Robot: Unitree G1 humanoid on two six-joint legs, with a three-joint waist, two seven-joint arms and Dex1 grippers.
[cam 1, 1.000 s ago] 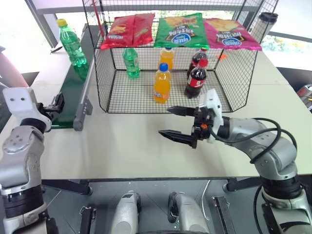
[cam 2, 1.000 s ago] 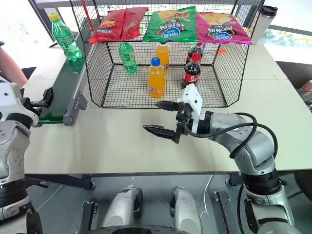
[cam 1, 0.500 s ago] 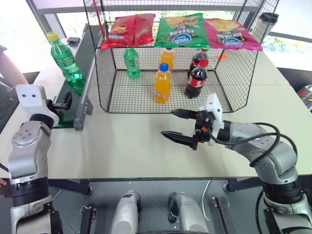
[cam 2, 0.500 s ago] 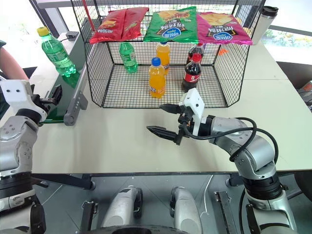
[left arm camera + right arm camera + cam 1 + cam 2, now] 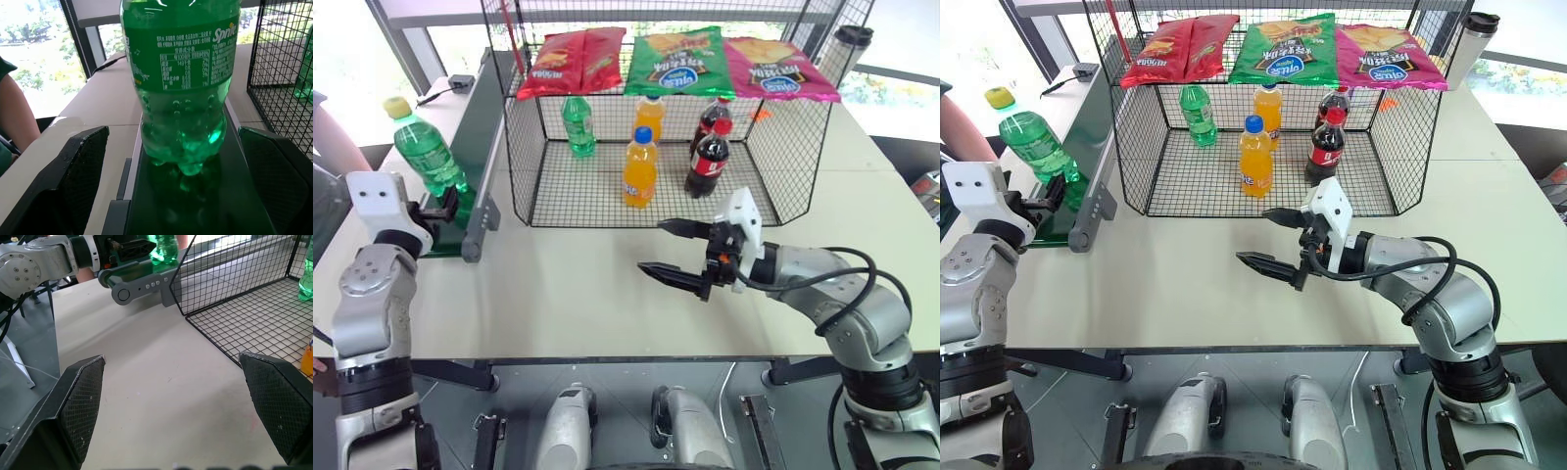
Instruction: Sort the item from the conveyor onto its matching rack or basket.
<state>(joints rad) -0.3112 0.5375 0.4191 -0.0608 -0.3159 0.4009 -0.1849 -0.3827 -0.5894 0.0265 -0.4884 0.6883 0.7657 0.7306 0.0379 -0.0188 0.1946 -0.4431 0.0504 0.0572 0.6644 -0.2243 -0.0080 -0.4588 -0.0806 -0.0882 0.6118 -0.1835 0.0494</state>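
Since one second ago the green bottle (image 5: pixel 423 145) has travelled down the conveyor (image 5: pixel 470 147) and now stands upright between the wide-open jaws of the left gripper (image 5: pixel 181 196). To grip well, close on the body below the label, then lift toward the black cage (image 5: pixel 656 191). Right gripper (image 5: pixel 680 250) hangs open-jawed over the bench (image 5: pixel 558 294). Label reads "Sprite".

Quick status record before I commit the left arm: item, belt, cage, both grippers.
item: yellow-capped green bottle, upright on the conveyor near its end
left gripper: open, fingers either side of the bottle's base, not closed on it
right gripper: open, above the table, holding nothing
cage: holds five bottles; crisp bags on its top shelf
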